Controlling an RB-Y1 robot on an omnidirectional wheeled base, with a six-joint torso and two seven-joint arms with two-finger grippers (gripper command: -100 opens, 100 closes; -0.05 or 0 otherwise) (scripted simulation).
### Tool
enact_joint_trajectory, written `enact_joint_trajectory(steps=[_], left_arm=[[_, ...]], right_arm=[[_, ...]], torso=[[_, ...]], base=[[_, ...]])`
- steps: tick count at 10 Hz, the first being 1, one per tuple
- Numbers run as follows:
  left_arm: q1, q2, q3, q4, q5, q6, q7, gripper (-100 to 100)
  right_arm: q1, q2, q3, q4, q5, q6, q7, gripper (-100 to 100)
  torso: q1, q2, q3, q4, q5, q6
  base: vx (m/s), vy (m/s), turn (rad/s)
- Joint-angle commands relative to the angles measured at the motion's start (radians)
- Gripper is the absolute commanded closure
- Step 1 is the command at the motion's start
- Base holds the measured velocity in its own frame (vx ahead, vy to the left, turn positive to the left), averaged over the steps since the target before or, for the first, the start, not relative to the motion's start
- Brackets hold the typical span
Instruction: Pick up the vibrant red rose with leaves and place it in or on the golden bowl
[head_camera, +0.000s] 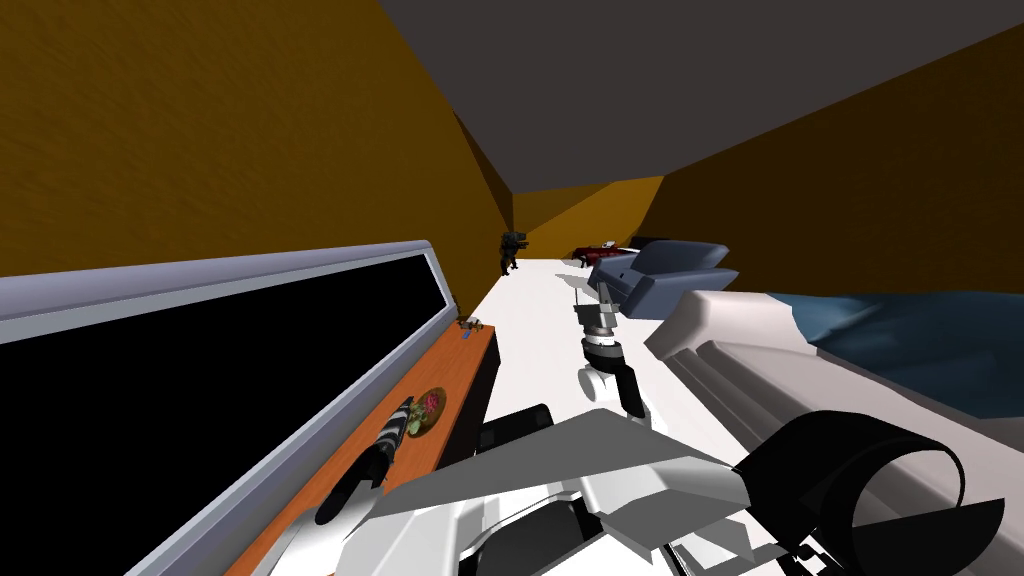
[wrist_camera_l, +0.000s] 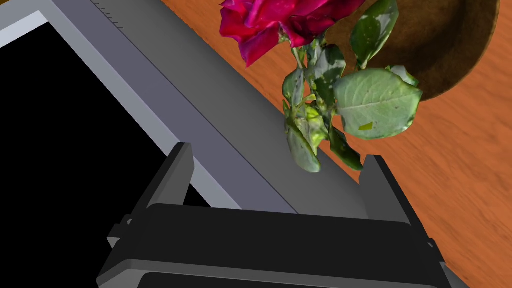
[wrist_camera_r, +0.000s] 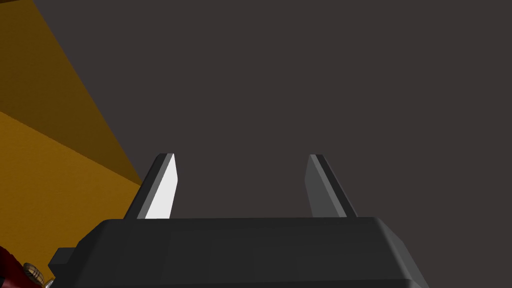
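One bowl (wrist_camera_l: 450, 50), shelf (wrist_camera_l: 465, 175) (seemingly wood), ochre walls (head_camera: 200, 130)

1. This is a home, apparently a living room.
2. A large flat television (head_camera: 200, 400) with a grey frame stands on a long orange-brown wooden cabinet (head_camera: 455, 375), against an ochre wall (head_camera: 200, 130).
3. Farther off, a blue-grey armchair (head_camera: 660, 272) stands on the white floor (head_camera: 540, 310).

An orange wooden top (wrist_camera_l: 465, 165) carries a brown-gold bowl (wrist_camera_l: 450, 45) beside a grey-framed black panel (head_camera: 200, 400).
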Motion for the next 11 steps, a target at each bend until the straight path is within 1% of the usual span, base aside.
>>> enact_joint_trajectory(steps=[1,9,10,11], left_arm=[[0.025,0.012,0.001,-0.050,0.008,0.028,0.006,-100],[0.126,0.061,0.006,-0.257,0.039,0.138,0.030,-100],[0.119,0.056,0.006,-0.244,0.036,0.129,0.027,-100],[0.120,0.057,0.006,-0.247,0.036,0.133,0.028,0]], right_arm=[[0.000,0.000,0.000,0.000,0.000,0.000,0.000,0],[0.000,0.000,0.000,0.000,0.000,0.000,0.000,0],[0.000,0.000,0.000,0.000,0.000,0.000,0.000,0],[0.000,0.000,0.000,0.000,0.000,0.000,0.000,0]], torso=[[0.000,0.000,0.000,0.000,0.000,0.000],[-0.001,0.000,0.000,0.000,0.000,0.000],[-0.001,0.000,0.000,0.000,0.000,0.000],[-0.001,0.000,0.000,0.000,0.000,0.000]], base=[[0.006,-0.003,0.019],[0.006,-0.006,0.019],[0.000,0.000,0.000],[0.000,0.000,0.000]])
